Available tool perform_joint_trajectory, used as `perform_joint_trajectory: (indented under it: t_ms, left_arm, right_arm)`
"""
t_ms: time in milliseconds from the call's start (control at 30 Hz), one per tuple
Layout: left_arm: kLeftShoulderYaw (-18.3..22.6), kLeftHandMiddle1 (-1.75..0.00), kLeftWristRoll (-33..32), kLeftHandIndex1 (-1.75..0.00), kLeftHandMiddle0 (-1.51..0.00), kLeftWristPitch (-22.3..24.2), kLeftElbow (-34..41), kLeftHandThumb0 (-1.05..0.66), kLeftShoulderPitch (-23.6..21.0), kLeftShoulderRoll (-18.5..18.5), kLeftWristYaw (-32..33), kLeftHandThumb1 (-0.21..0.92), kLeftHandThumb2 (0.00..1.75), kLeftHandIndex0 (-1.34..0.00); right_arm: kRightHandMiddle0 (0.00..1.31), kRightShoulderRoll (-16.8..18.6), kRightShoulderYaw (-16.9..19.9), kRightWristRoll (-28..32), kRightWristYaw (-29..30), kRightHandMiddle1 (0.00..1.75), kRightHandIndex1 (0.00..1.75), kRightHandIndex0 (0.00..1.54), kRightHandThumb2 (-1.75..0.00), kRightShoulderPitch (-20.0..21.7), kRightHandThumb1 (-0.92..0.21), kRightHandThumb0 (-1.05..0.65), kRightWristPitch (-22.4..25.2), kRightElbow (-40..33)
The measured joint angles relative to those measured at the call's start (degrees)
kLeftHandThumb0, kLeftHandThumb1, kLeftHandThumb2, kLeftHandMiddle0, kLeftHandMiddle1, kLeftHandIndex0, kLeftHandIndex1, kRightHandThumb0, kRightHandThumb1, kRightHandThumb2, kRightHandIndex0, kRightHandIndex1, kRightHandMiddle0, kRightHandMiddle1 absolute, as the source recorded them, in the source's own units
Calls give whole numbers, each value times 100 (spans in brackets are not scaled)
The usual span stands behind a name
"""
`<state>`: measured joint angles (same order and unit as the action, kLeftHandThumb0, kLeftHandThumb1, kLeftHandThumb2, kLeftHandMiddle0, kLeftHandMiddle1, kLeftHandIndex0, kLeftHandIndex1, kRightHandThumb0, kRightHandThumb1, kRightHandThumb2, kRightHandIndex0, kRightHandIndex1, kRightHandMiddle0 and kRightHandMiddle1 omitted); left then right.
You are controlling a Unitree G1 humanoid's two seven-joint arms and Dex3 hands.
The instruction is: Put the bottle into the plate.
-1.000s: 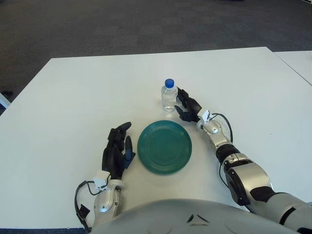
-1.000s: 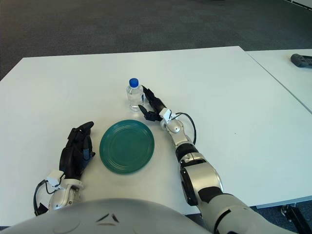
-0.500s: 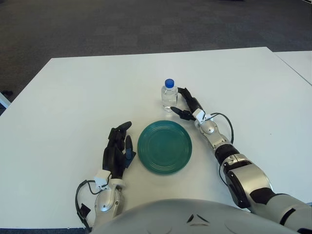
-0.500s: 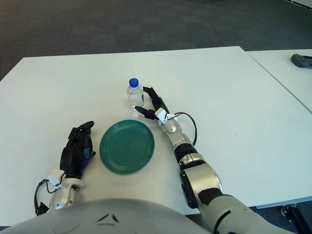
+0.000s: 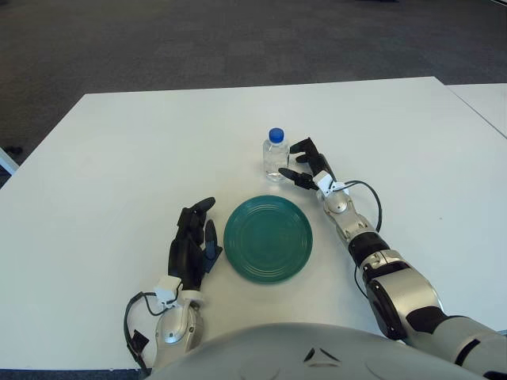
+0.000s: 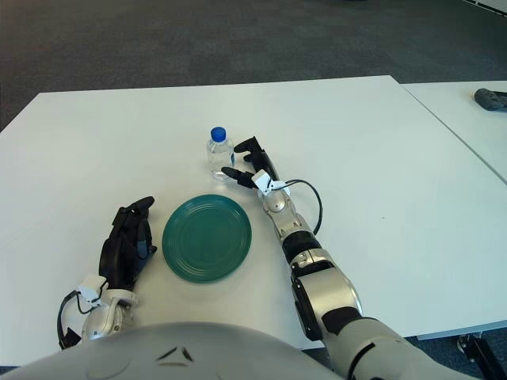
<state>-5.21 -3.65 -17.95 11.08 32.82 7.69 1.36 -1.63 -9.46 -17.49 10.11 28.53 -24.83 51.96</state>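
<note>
Bottle point(image 5: 275, 155) not in the plate point(image 5: 268, 239): it stands upright on the white surface point(image 5: 119, 158), beyond the plate's far edge and clear of it. Nearest the camera, the left robot hand point(image 5: 192, 244) shows just left of the plate, fingers extended and loosely together, holding nothing; contact with the surface can't be confirmed. Plate is dark green, round, flat on the surface near centre, nothing on it. Right forearm runs from lower right diagonally up past the plate's right rim, a black cable looping off the wrist. Right robot hand point(image 5: 306, 164) sits just right of the bottle at about the height of its lower body, fingers spread apart, one finger point(image 5: 290, 173) reaching toward the bottle's base from the near side, another above it by the bottle's right side. Hand is partly closed but has no grip on the bottle; whether any fingertip actually touches the bottle can't be told. Bottle is small, clear, blue cap on top. Farther back, only bare surface up to its far edge, then dark carpet floor point(image 5: 238, 39). In the right eye view a second white surface point(image 6: 467, 119) sits off to the right, close beside the first, with a dark object point(image 6: 490, 97) at its far corner, too small to identify.
</note>
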Motion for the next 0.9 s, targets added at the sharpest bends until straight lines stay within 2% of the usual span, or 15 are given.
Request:
perform_joint_trajectory:
  t_ms: [300, 633, 700, 733, 767, 800, 833, 900]
  left_arm:
    - [-4, -43, -30, -96, -49, -20, -18, -70, -5, 0, -1, 92, 73, -18]
    - [-4, -42, -31, -97, -50, -20, -19, -68, -6, 5, 0, 92, 74, -19]
    - [-4, -42, -32, -96, -50, -20, -19, -69, -6, 9, 1, 92, 73, -19]
    - [-4, -42, -32, -96, -50, -20, -20, -69, -7, 10, 2, 92, 73, -19]
    - [-4, -42, -32, -96, -50, -20, -22, -69, -8, 10, 2, 92, 73, -19]
    - [-4, -42, -32, -96, -50, -22, -25, -69, -10, 10, 3, 92, 73, -19]
    - [-3, -41, -32, -96, -50, -28, -30, -69, -12, 11, 3, 92, 73, -19]
    - [-2, -41, -32, -96, -50, -38, -39, -69, -15, 11, 2, 92, 74, -19]
  right_arm:
    - [39, 4, -8, 31, 39, 175, 175, 92, -12, -4, -92, -87, 150, -88]
    - [52, 21, 35, 119, -18, 175, 175, 102, -13, -7, -92, -88, 298, -174]
    - [45, 29, 59, 155, -74, 175, 175, 92, -10, -8, -91, -86, 334, -199]
    - [30, 33, 79, 214, -150, 173, 175, 69, -9, -9, -91, -84, 348, -210]
    - [24, 40, 104, 295, -257, 173, 175, 61, -9, -14, -91, -83, 366, -232]
    - [15, 47, 127, 375, -381, 160, 160, 45, -8, -21, -91, -83, 390, -259]
    - [10, 57, 151, 472, -506, 151, 150, 35, -8, -37, -91, -82, 426, -310]
    - [5, 71, 173, 601, -751, 134, 131, 26, -8, -81, -92, -83, 506, -433]
